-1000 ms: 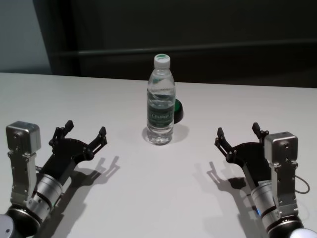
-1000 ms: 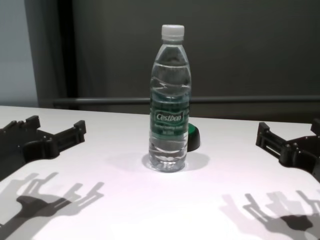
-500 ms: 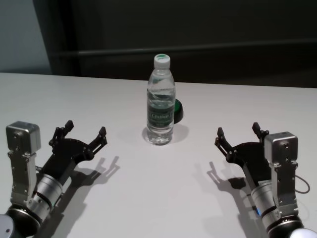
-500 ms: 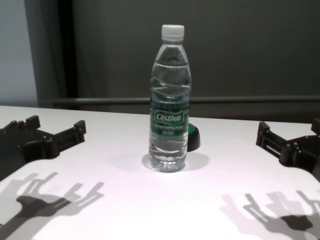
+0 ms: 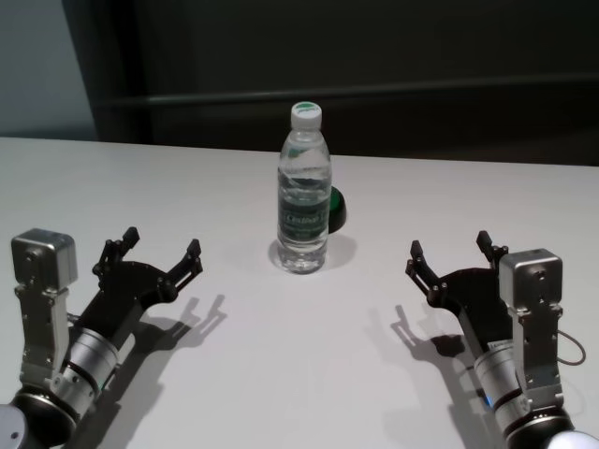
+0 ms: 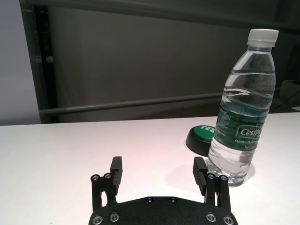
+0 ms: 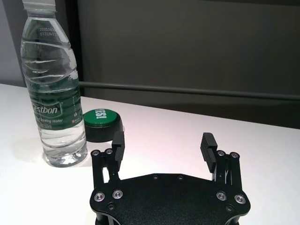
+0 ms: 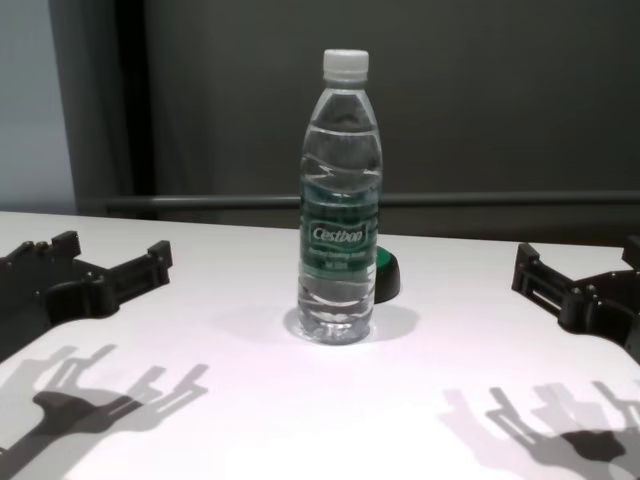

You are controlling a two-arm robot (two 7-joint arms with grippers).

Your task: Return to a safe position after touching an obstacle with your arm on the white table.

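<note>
**What your robot's arms look like**

You see two matching arms. Each ends in a black gripper: the left gripper [image 5: 159,251] and the right gripper [image 5: 451,249] share a flat matte-black palm plate studded with small silver screws, and two slim black fingers with blocky, ribbed tips. Behind each palm you find a ribbed silver-grey wrist cylinder and a boxy light-grey metal housing with rounded corners. A thin grey cable loops beside your right wrist, where a small blue light glows

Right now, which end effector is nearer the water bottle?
Left, slightly. The left end effector sits open, near-left of the water bottle; the right end effector sits open, near-right, a bit farther off.
</note>
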